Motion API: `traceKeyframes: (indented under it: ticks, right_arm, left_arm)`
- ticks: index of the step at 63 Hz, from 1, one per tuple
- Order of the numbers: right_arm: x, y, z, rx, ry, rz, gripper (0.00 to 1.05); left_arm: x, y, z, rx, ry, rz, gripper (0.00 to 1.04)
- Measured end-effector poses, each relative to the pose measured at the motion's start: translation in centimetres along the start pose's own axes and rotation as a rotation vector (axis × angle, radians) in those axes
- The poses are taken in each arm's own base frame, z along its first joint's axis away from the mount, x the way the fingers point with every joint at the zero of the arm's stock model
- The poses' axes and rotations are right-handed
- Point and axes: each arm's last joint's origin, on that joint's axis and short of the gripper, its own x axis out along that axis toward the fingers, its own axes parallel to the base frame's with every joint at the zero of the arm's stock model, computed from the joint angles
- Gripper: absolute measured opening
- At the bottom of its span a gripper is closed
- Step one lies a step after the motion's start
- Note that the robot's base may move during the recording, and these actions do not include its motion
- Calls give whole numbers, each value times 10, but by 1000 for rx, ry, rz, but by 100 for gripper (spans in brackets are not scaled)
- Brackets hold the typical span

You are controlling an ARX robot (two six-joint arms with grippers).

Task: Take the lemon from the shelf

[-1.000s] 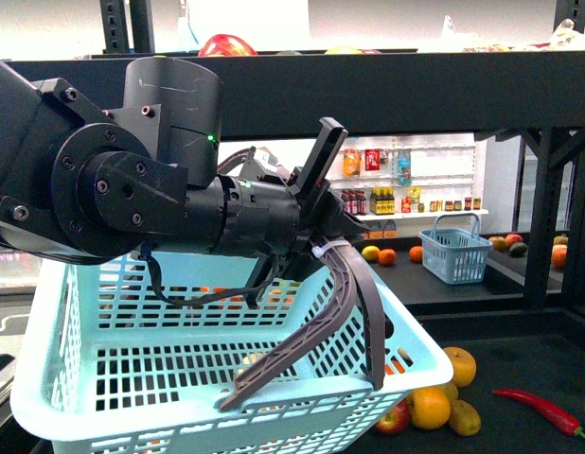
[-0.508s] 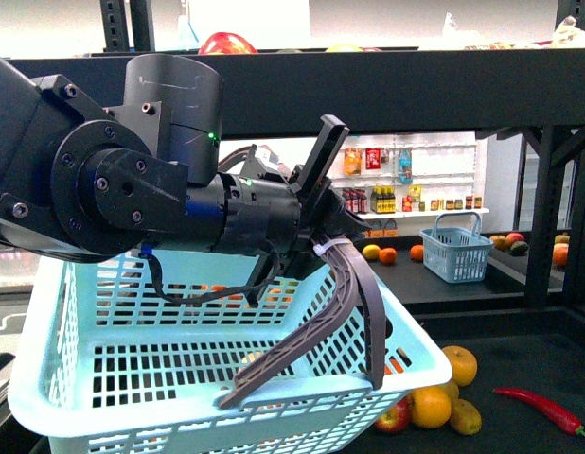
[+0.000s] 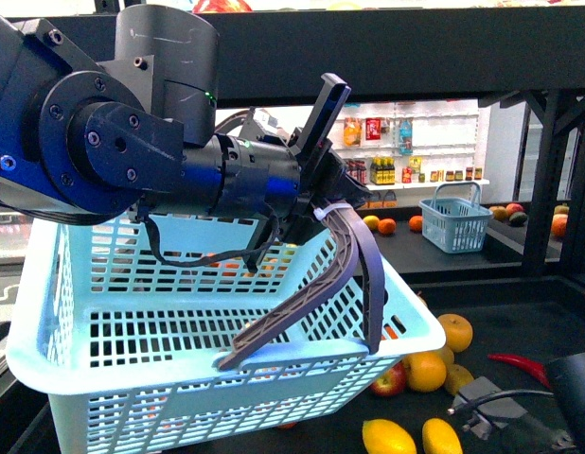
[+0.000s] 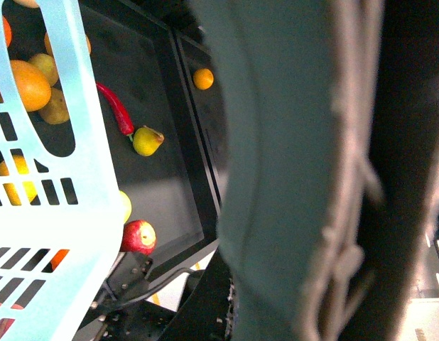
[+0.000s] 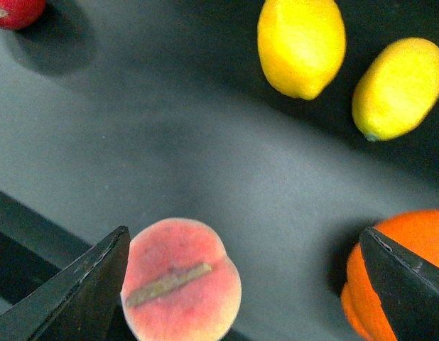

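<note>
The lemon (image 5: 302,44) is bright yellow and roundish-oval. It lies on the shelf's black tray (image 5: 226,177), ahead of my open, empty right gripper (image 5: 251,284). A longer, deeper-yellow fruit (image 5: 398,87) lies beside it. In the front view the lemon (image 3: 387,437) lies at the bottom, near my right arm (image 3: 562,402). My left gripper (image 3: 330,213) is shut on the grey handle (image 3: 354,274) of a light blue basket (image 3: 179,331), held above the shelf tray (image 3: 520,317). The left wrist view is mostly filled by the blurred handle (image 4: 276,177).
A peach (image 5: 180,280) sits by one right finger, an orange (image 5: 418,249) by the other. Oranges (image 3: 425,371), an apple (image 3: 389,380) and a red chili (image 3: 518,367) lie on the tray. The upper shelf edge (image 3: 416,66) spans overhead. A small blue basket (image 3: 455,227) stands far back.
The shelf edge now sits higher in the front view. Two yellow fruits and my right arm have come into view at the bottom. The left gripper still holds the basket handle.
</note>
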Motion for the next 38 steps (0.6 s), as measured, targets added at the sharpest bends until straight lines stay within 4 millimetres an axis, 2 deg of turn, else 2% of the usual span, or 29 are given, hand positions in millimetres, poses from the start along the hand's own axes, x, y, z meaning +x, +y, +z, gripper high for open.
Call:
traceKeyframes:
  ticks: [16, 38]
  right_arm:
    - [47, -5, 6, -110, -31, -34, 97]
    - [90, -22, 24, -164, -76, -63, 97]
  left_arm:
    - [0, 0, 0, 0, 0, 0, 8]
    - [0, 0, 0, 0, 0, 0, 8]
